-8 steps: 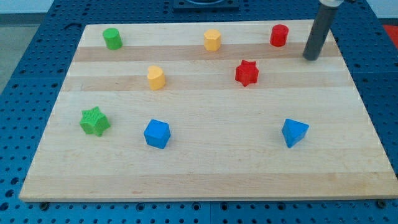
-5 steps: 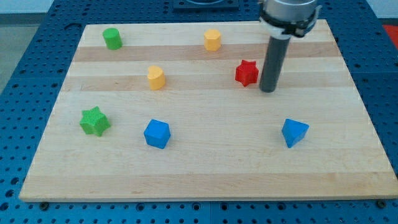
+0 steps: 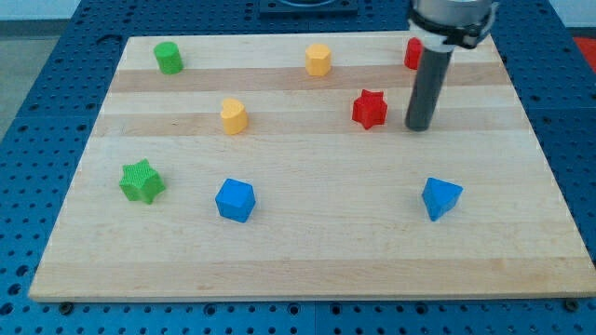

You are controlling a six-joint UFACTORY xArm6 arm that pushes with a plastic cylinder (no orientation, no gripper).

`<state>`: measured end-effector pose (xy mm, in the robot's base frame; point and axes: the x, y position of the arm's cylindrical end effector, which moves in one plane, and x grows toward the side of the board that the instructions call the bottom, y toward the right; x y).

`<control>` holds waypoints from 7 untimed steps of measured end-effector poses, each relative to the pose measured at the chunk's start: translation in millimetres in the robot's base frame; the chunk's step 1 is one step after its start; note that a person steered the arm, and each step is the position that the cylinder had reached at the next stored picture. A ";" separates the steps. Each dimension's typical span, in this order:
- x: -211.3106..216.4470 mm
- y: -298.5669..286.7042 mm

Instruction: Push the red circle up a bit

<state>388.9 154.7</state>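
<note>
The red circle [image 3: 411, 54] stands near the view's top right of the wooden board [image 3: 307, 251]; the rod hides most of it and only its left edge shows. My tip [image 3: 419, 127] rests on the board below the red circle and just right of the red star [image 3: 370, 109], apart from both.
A yellow hexagon [image 3: 318, 60] and a green cylinder [image 3: 168, 58] stand along the top. A yellow heart [image 3: 234, 116] is left of centre. A green star [image 3: 142, 180], a blue cube [image 3: 235, 200] and a blue block [image 3: 440, 197] lie lower.
My tip came from the top right down to beside the red star, then shifted slightly right and up. No block has moved.
</note>
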 end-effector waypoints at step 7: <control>-128.9 2.7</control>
